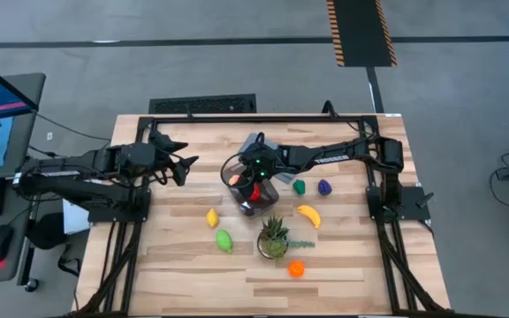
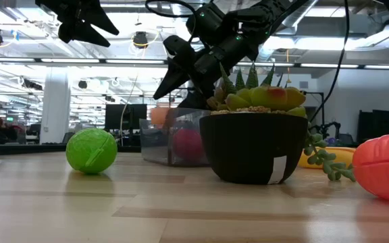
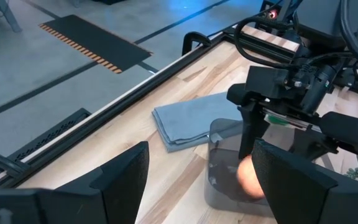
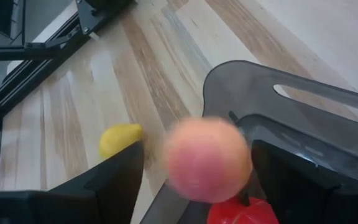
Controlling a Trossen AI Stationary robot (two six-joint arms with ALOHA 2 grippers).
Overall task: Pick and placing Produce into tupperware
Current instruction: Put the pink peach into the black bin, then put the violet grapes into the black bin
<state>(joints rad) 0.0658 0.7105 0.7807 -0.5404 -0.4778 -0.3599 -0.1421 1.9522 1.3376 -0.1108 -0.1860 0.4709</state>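
Note:
The clear tupperware (image 1: 256,196) stands at the table's middle, with a red piece of produce (image 4: 241,213) in it. My right gripper (image 4: 197,155) hangs open just above the tub's rim (image 4: 278,81). A blurred peach-coloured fruit (image 4: 207,158) shows between and below its fingers, low inside the tub (image 3: 248,177) in the left wrist view; I see no finger on it. My left gripper (image 1: 182,168) is raised at the table's left, open with nothing between its fingers. A yellow lemon (image 1: 212,217), a green lime (image 1: 224,240) and a banana (image 1: 308,215) lie on the table.
A potted plant (image 1: 273,237) stands close to the tub on its near side. An orange fruit (image 1: 296,268) lies nearer the front edge. A small green piece (image 1: 300,186) and a purple one (image 1: 325,187) lie right of the tub. A flat grey-blue rectangle (image 3: 185,121) lies behind it.

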